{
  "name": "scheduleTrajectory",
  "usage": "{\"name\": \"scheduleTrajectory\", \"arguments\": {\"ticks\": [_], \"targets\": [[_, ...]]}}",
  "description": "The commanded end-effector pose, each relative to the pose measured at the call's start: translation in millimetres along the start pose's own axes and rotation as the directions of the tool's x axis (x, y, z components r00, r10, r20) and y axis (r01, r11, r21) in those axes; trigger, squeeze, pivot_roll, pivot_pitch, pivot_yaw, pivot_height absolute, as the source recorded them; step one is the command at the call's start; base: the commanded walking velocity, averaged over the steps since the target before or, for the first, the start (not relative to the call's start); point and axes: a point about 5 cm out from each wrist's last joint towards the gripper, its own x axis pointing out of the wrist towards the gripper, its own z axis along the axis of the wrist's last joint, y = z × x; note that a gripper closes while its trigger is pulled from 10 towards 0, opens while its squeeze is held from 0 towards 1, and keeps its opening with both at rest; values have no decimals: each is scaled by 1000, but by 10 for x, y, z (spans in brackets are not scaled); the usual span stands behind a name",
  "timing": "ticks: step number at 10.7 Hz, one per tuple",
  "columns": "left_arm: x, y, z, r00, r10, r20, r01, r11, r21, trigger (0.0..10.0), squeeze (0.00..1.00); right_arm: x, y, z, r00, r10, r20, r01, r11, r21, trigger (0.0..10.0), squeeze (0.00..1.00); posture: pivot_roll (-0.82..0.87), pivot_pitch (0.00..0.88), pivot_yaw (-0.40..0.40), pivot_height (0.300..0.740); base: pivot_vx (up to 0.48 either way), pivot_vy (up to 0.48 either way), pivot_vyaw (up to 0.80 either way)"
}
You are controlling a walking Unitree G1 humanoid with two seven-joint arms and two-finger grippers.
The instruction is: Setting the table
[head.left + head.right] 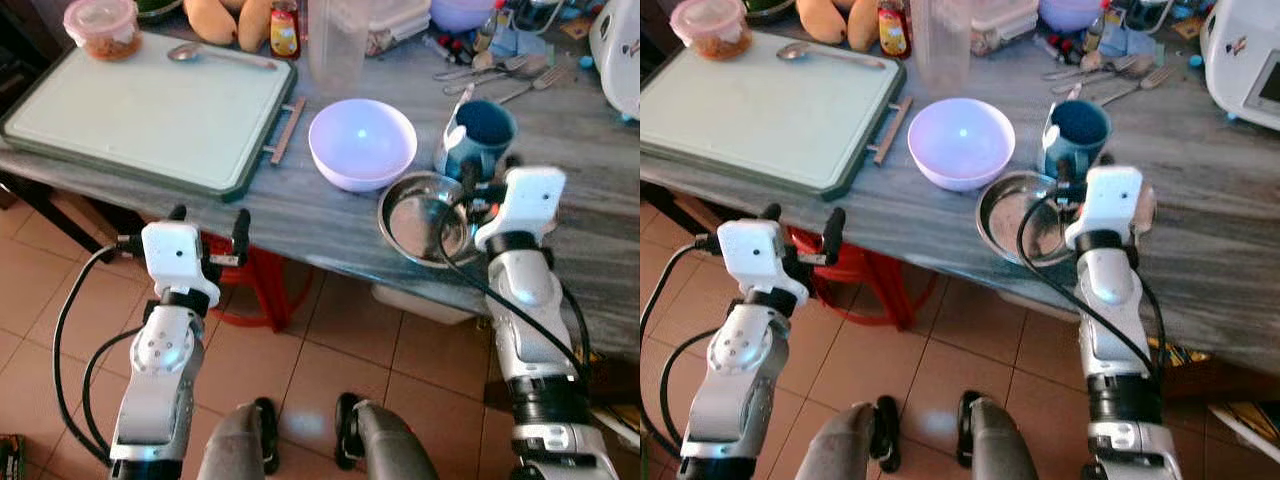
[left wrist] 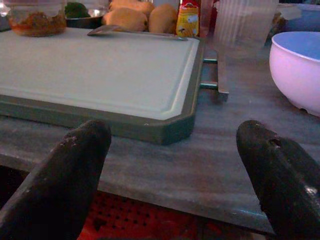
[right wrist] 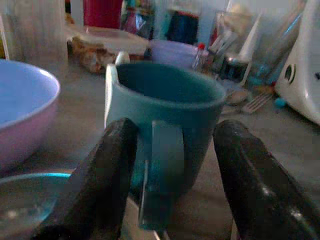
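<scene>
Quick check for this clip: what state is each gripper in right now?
Left gripper: open, holding nothing, at the table edge.
Right gripper: open, fingers either side of the teal mug handle, not closed on it.

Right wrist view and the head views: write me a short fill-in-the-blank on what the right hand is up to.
1. The right hand has its fingers open on either side of the handle of the ____ mug.
2. Just before that mug lies a ____ metal bowl.
3. Left of the mug stands a ____ bowl.

Missing words: teal; shiny; lavender

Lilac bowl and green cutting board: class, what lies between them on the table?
The board's own metal handle, then bare table up to the bowl, per both eye views.
</scene>
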Motion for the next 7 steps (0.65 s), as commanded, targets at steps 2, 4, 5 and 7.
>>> {"name": "scheduleTrajectory", "arguments": {"ticks": [2, 4, 5, 7], "targets": [[-8, 9, -38, 1000, -5, -13, 5, 1000, -2, 10000, 0, -41, -15, 44, 999, -35, 14, 35, 999, -9, 10000, 1000, -26, 221, 11, 740, 0, 0, 0], [1, 9, -37, 1000, -3, -11, 3, 1000, -4, 10000, 0, -98, -11, 94, 998, -63, 31, 64, 998, -25, 10000, 965, -28, 214, 8, 740, 0, 0, 0], [6, 10, -34, 1000, -2, -9, 2, 1000, -4, 10000, 0, -136, -16, 121, 996, -76, 41, 77, 996, -32, 10000, 686, -29, 213, 8, 740, 0, 0, 0], [9, 14, -37, 1000, 3, -8, -3, 1000, -10, 10000, 0, -265, 50, 188, 995, -68, 68, 72, 995, -66, 10000, 0, -35, 205, 13, 740, 0, 0, 0]]}}
